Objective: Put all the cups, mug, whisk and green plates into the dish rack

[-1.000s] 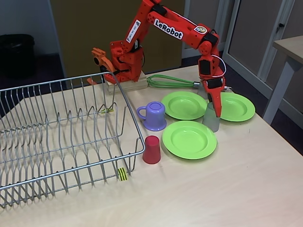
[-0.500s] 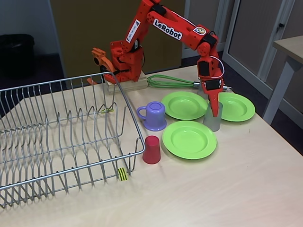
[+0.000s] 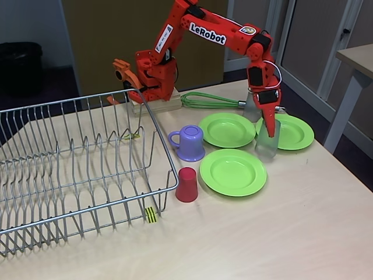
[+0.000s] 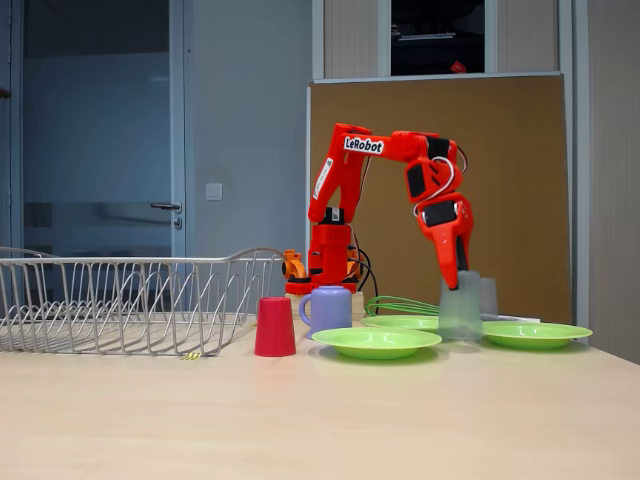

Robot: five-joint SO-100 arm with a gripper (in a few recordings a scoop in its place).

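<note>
Gripping grey cup w/ claw, raised over plate edge.

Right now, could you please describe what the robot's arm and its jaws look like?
The arm is bright orange-red plastic in blocky segments, with black motor blocks at the joints. A white label on the upper link reads "LeRobot" in black, and another white strip runs along the lower link. A thin pale cable loops beside the wrist. The gripper ends in long, tapering orange-red jaws.

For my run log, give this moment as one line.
pincer: shut on grey cup, lifted | dish rack: no dishes | red cup, mug, plates: on table
</note>
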